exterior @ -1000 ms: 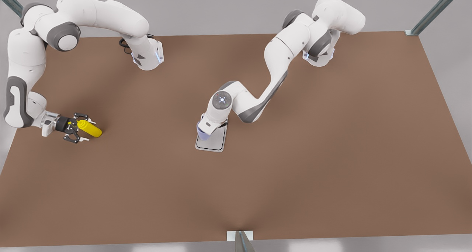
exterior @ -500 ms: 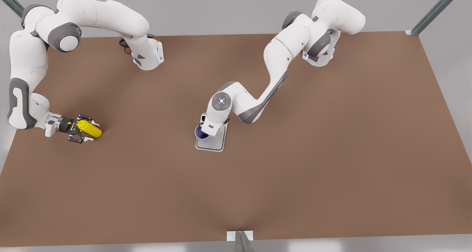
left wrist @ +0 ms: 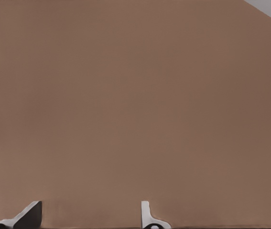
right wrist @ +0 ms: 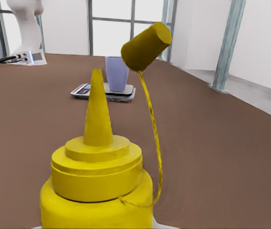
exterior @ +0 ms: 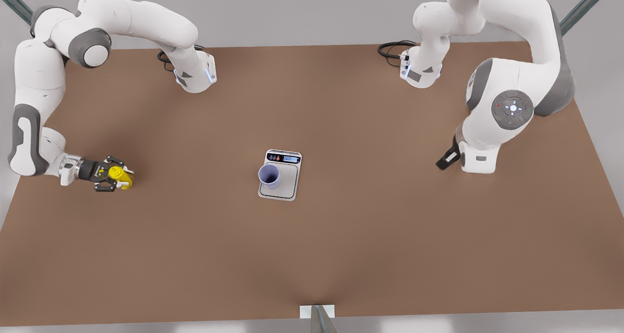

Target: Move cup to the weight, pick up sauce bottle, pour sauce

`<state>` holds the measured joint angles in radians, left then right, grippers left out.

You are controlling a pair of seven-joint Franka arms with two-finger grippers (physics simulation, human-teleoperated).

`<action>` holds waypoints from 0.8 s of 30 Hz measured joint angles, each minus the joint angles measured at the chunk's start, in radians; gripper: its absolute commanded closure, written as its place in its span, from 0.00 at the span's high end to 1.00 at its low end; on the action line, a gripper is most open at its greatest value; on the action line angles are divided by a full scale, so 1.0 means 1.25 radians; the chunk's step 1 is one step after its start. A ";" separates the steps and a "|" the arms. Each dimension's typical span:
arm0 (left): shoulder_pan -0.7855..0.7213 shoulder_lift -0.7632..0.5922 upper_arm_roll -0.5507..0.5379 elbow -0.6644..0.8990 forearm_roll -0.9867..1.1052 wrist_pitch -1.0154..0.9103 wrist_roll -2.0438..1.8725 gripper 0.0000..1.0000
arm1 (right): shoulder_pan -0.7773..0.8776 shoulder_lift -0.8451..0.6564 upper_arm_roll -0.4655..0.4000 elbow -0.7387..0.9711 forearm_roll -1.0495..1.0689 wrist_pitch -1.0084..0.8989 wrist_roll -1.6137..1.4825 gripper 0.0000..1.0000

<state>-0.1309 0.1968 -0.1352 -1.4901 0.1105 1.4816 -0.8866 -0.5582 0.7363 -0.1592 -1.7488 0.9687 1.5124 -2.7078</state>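
Observation:
The lavender-blue cup (exterior: 269,176) (right wrist: 117,72) stands upright on the near-left part of the weight (exterior: 287,184) (right wrist: 85,90), a flat silver scale at the table's middle. At the front view's left, my right gripper (exterior: 109,173) is shut on the yellow sauce bottle (exterior: 118,173) (right wrist: 97,191). Its pointed nozzle is bare, and the yellow cap (right wrist: 147,46) hangs off on a thin tether. My left gripper (exterior: 444,161) (left wrist: 88,217) is open over bare table at the front view's right, far from the cup, with nothing between its fingers.
Both arm bases (exterior: 195,77) (exterior: 420,72) sit at the table's far edge, with black cables (exterior: 392,49) beside them. A small metal post (exterior: 317,316) stands at the near edge. Brown tabletop lies between the bottle and the scale.
My left gripper has let go of the cup and swung away from the scale to the front view's right. My right gripper has closed around the sauce bottle, which now looks more upright.

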 measured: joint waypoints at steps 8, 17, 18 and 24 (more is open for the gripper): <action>0.005 0.024 -0.002 -0.032 -0.030 0.003 0.236 1.00 | 0.154 -0.091 -0.004 0.058 0.001 -0.005 0.040 0.43; 0.051 0.040 0.000 -0.032 -0.078 0.004 0.402 1.00 | 0.602 -0.218 -0.013 0.091 -0.138 0.199 0.214 0.43; 0.051 0.041 0.000 -0.032 -0.079 0.004 0.416 1.00 | 0.639 -0.226 -0.014 0.091 -0.184 0.235 0.243 0.43; 0.051 0.041 0.000 -0.032 -0.083 0.003 0.485 1.00 | 0.811 -0.238 -0.013 0.118 -0.484 0.388 0.461 0.43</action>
<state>-0.0670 0.2478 -0.1347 -1.5295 0.0067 1.4848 -0.2808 0.4561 0.4385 -0.1757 -1.6017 0.3641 1.9974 -2.1318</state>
